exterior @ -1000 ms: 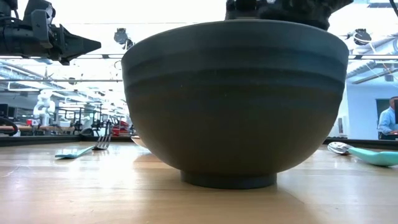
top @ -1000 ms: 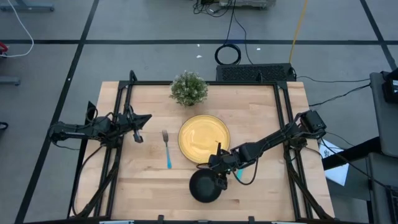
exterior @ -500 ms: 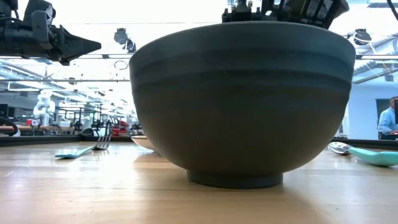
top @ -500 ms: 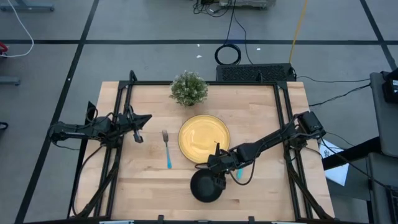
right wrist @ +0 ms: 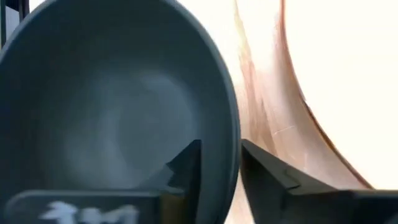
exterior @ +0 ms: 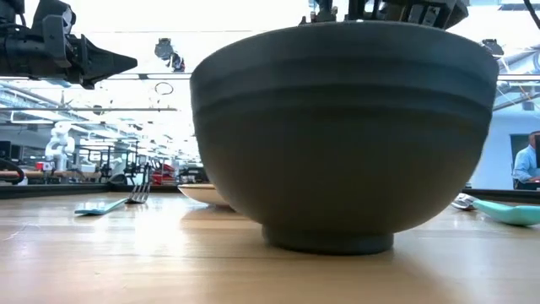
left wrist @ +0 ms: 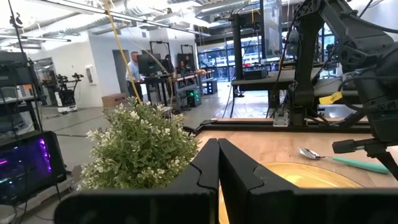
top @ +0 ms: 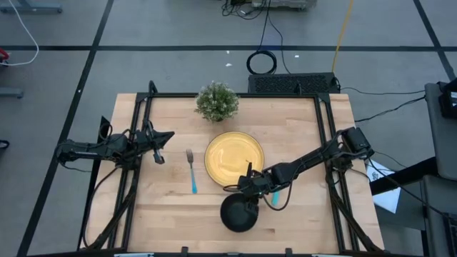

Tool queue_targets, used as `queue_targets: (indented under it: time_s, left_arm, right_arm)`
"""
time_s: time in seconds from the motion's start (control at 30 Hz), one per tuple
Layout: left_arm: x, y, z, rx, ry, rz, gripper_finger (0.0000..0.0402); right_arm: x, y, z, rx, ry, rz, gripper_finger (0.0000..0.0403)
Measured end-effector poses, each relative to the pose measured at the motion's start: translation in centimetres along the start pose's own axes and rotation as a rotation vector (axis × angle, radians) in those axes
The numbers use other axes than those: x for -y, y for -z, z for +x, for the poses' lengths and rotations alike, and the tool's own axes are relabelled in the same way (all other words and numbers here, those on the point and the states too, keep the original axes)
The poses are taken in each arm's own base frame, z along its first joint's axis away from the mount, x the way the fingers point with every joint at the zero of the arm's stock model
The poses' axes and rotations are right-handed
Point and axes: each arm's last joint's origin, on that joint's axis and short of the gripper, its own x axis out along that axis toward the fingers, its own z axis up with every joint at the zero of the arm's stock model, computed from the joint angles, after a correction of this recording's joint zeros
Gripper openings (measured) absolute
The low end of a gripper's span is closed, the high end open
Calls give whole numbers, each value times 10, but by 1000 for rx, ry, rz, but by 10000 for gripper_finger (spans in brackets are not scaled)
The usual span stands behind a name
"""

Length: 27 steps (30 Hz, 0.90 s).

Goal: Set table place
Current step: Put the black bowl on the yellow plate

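The bench is a light-wood plank top in a black metal frame, standing on a grey floor marked with dark tape lines; cables run across the floor beyond its far edge. The low view looks across it into a bright workshop with ceiling lights, other rigs, and a person at the far right.

On the bench there is one yellow plate near the middle, one black bowl near the front edge just in front of the plate, one fork with a light-blue handle lying left of the plate, one spoon with a light-blue handle on the right of the bowl, mostly hidden under the right arm from above, and one green potted plant by the far edge.

The right end effector has the bowl's rim between its two fingers, one inside and one outside the wall, still closing onto it on the side nearest the plate. The left end effector hangs above the bench's left side, its fingers pressed together and holding nothing.

Compared with a second ago, the bowl has slid a little toward the right and toward the plate, its foot sitting further right in the low view, and the right arm has shifted with it. The left arm, fork, plate and plant are unchanged.
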Motion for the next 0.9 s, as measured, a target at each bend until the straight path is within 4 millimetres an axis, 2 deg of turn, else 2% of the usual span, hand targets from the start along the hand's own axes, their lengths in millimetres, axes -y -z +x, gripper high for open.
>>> queue_targets:
  time_s: [0.2, 0.43, 0.73, 0.9]
  left_arm:
    - [0, 0, 0, 0, 0, 1, 8]
    - [0, 0, 0, 0, 0, 0, 8]
    - [0, 0, 0, 0, 0, 0, 8]
    - [0, 0, 0, 0, 0, -1, 8]
  right_arm:
    - [3, -2, 0, 3, 4, -9, 10]
    - [-3, -10, -5, 82, -51, -92, 4]
    - [-10, -24, -48, 200, -109, -141, 2]
    - [-4, -28, -74, 221, -104, -118, 1]
